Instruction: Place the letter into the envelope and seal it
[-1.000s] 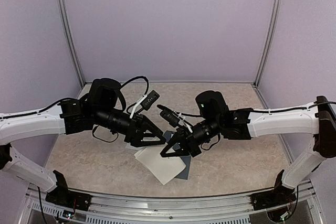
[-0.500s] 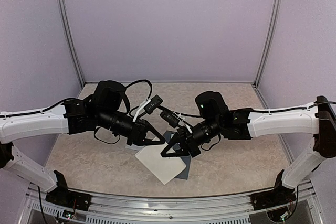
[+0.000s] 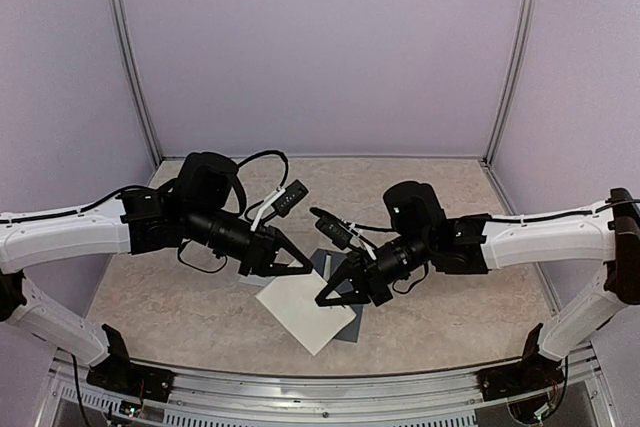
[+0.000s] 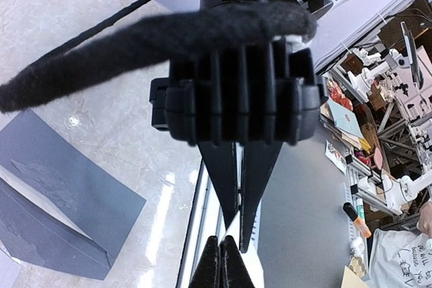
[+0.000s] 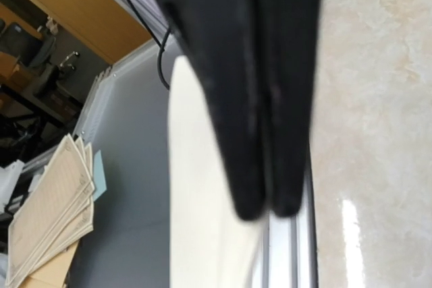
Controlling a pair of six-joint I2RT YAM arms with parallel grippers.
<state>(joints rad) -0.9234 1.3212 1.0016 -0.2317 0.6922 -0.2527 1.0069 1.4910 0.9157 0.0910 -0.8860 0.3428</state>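
The white letter hangs tilted just above the tabletop at the front centre. My left gripper is shut on its upper edge; in the left wrist view a white sliver shows between the closed fingers. My right gripper is shut on the letter's right edge, and in its own view the cream sheet runs beside and under the fingertips. The dark blue-grey envelope lies flat under the letter, mostly hidden from above. The left wrist view shows more of the envelope.
A metal rail runs along the table's near edge, right below the letter. Purple walls and upright posts close the back and sides. The two arms nearly meet at the table's centre.
My left gripper has shut on the letter's edge and moved slightly lower. The right arm has drawn a little to the right and lower, still shut. The letter has barely moved.
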